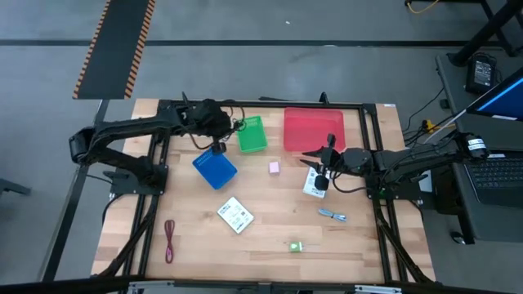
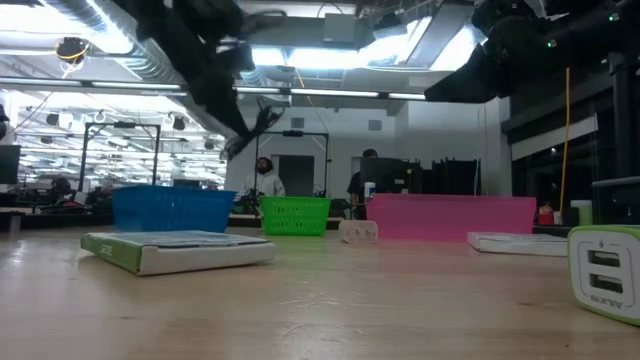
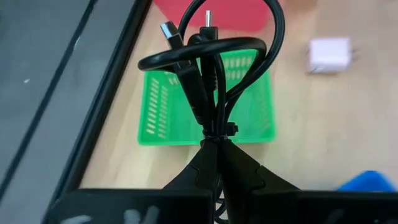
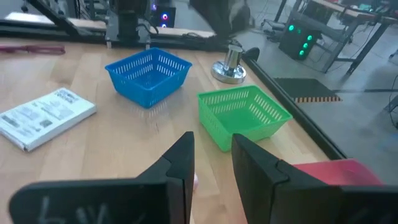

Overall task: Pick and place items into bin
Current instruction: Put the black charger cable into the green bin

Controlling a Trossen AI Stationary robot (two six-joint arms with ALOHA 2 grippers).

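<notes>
We see the left gripper (image 3: 214,146) pinched tight on the black cable (image 3: 211,68) above the green bin's (image 3: 249,93) left rim, right gripper (image 4: 211,155) partly apart, holding nothing.

A grey concrete floor (image 1: 270,49) is seen around the light wooden table top (image 1: 261,237); a black mat with orange-and-black striped edges (image 1: 114,45) is laid on the floor beyond the table's far left corner; a dark side desk carrying an open laptop (image 1: 498,175) is placed by the table's right side; in the low view, a large hall is shown behind the table, lit by bright white ceiling light panels (image 2: 330,50); exposed silver ducting (image 2: 110,40) is visible overhead; two people (image 2: 265,175) are seen far back among workstations.
</notes>
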